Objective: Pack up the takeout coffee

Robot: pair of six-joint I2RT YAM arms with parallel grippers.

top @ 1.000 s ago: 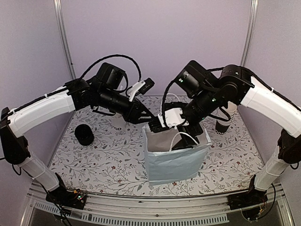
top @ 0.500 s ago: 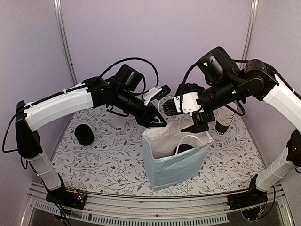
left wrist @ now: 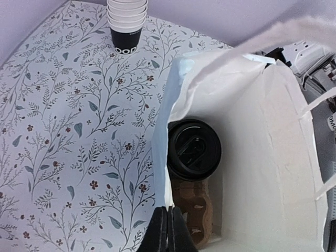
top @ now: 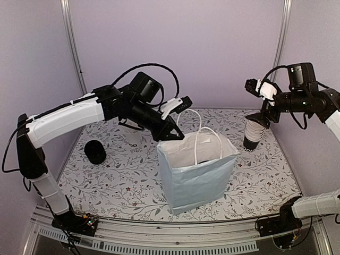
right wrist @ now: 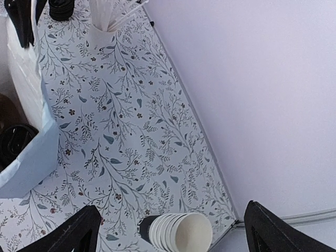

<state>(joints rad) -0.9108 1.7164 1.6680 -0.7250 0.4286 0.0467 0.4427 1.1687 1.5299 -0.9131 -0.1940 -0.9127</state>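
Observation:
The takeout coffee stands inside the pale blue paper bag [top: 197,172]. Looking down in the left wrist view, I see the cup's black round lid [left wrist: 193,149] and the brown pulp carrier [left wrist: 195,207] under it. My left gripper [left wrist: 169,231] is shut on the bag's far rim and shows at the bag's top left corner [top: 173,134] in the top view. High at the right, my right gripper [top: 257,100] is wide open and holds nothing, above a stack of paper cups [right wrist: 178,233]. The right wrist view catches the lid [right wrist: 13,144] inside the bag [right wrist: 29,110].
A stack of black and white paper cups [top: 254,130] stands at the back right. A stack of black lids [top: 95,152] lies at the left. The white cup of straws [right wrist: 104,21] stands behind the left arm. The bag's white handles [top: 204,141] stand up.
My right gripper has lifted out of the bag and swung back to the right, above the cup stack. My left gripper has closed on the bag's rim. The handles have sprung upright.

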